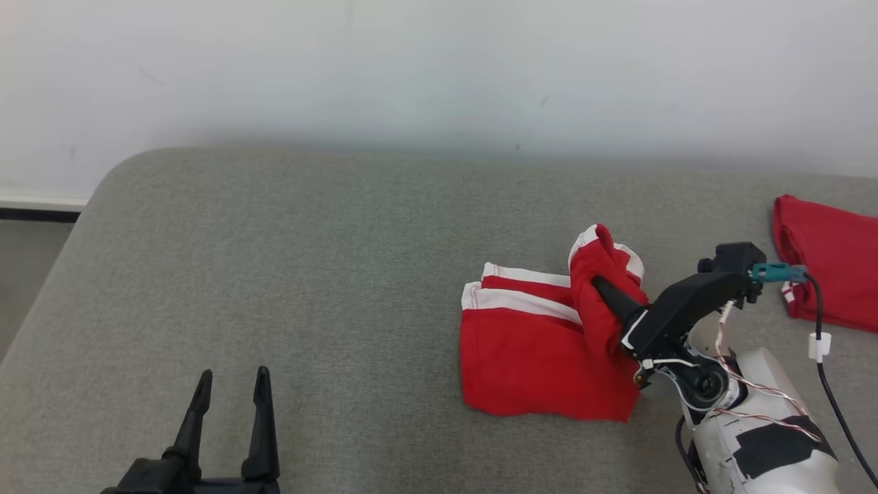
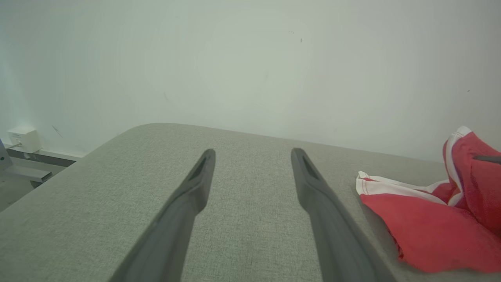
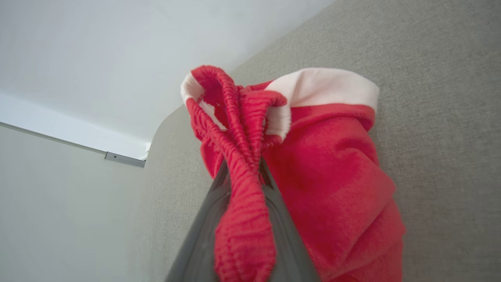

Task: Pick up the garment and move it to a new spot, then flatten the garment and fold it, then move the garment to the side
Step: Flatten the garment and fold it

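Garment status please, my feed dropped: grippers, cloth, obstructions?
Right gripper shut on red garment, one end lifted. Left gripper open, empty. Second red cloth far right, apart.

— The crumpled red cloth garment [image 1: 528, 350]: is it plain?
— No. It's bright red, with two white bands along one edge. In the right wrist view its ribbed hem is red with white inside.
— And the padded woven surface [image 1: 309, 274]?
— Greyish, with a fine flecked weave. The smooth wall [image 1: 411, 68] is plain white.
— The other folded cloth [image 1: 830, 261]?
— The same red, with a small white stripe at one corner.
— The robot's parts?
— The two-fingered left gripper [image 1: 233, 374] is black. The rounded right forearm [image 1: 772, 370] is white with black patches. There's a teal plug [image 1: 775, 272], red-and-white twisted wires [image 1: 721, 322], and a black cable [image 1: 816, 309] with a white clip [image 1: 818, 346].
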`<state>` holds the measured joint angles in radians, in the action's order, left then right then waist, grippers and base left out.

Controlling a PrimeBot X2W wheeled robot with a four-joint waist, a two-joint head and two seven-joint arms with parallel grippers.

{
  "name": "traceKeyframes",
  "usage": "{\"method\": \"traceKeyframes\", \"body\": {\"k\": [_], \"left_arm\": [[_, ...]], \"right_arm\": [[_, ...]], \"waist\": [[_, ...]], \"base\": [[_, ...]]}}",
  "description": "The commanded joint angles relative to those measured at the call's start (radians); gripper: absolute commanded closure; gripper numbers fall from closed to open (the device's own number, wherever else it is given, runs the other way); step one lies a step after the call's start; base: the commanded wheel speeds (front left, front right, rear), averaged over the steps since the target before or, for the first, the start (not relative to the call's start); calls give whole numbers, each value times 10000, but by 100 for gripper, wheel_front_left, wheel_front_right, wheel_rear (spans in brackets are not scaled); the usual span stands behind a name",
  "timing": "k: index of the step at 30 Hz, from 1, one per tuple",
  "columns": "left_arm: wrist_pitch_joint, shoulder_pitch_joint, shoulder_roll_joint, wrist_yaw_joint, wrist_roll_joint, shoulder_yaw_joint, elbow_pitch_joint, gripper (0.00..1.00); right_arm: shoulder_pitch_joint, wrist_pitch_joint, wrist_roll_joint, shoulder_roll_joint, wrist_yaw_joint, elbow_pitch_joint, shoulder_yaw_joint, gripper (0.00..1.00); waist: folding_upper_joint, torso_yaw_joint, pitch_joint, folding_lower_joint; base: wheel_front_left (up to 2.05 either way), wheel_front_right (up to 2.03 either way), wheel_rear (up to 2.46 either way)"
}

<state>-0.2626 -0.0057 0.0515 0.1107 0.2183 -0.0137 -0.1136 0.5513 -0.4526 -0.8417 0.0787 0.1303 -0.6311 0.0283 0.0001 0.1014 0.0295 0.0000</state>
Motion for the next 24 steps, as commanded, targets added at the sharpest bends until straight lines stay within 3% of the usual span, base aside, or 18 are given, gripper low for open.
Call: {"method": "traceKeyframes", "body": {"k": [1,5,18,19,20,24], "left_arm": [[-26,-128,-16,-42,50,-66,-41,0],[-28,-332,-16,-114,193,-300,-136,0],[-28,-624,-15,-291,447,-599,-241,0],[-26,-615,-15,-300,460,-603,-250,0],[-26,-592,-14,-287,467,-596,-267,0],[-26,-494,-15,-302,412,-528,-313,0]], "right_arm": [[170,90,300,-88,-1,-146,-19,100],[501,329,756,-267,-1,-853,-51,100],[919,1432,-306,-283,1,-2102,1765,100],[953,1488,-383,-286,1,-2101,1961,80],[985,1566,-359,-288,1,-2118,2156,0],[1053,2093,189,-281,-1,-1901,2796,0]], "waist": [[-1,256,185,0],[-1,669,392,0],[-1,1109,736,0],[-1,1101,736,0],[-1,1084,720,0],[-1,964,562,0]], "base": [[0,0,0],[0,0,0],[0,0,0],[0,0,0],[0,0,0],[0,0,0]]}}
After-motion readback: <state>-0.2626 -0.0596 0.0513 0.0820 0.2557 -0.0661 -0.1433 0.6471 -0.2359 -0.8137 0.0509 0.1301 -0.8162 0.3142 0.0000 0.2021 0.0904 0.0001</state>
